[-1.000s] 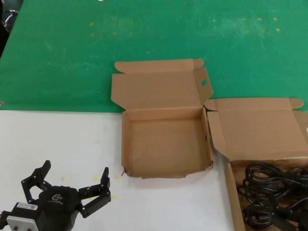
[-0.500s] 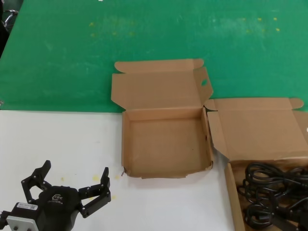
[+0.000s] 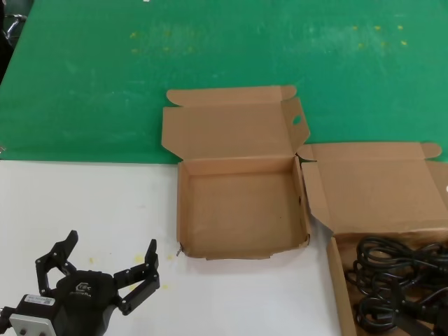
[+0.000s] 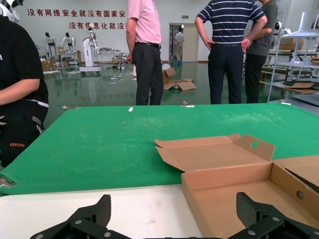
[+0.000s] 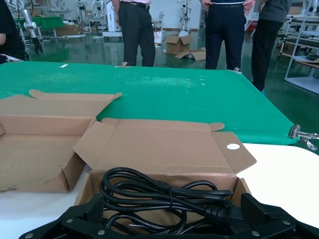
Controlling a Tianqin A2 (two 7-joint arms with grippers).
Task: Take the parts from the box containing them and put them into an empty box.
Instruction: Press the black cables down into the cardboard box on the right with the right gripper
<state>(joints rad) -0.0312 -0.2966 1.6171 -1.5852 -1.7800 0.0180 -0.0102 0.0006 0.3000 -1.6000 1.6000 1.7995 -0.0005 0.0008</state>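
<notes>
**Nothing moved yet: cords wait in the right-hand box**

Plainly, the job has not begun. The black looped power cords [image 3: 402,283] all lie in the shallow brown cardboard box with a hole in one lid tab [image 3: 378,185], at the near right of the table; its lid is folded back flat, so the contents are open from above. Just beside it, to its left, sits the square brown cardboard box with an oval hole in one lid tab [image 3: 241,210], also open and with nothing inside. I judge the two stand side by side so that each transfer is a short sideways carry.

The left gripper [image 3: 106,266] hangs over the white tabletop [image 3: 91,203] near the robot, apart from both boxes, its fingers spread wide and holding nothing. The right gripper [image 5: 169,211] sits low just before the cord box, its fingers wide apart and empty, which suits a first reach for a bundle.

The head view cuts off the cord box's near and right edges, so the number of cords cannot be counted. The right arm shows there only in part.
</notes>
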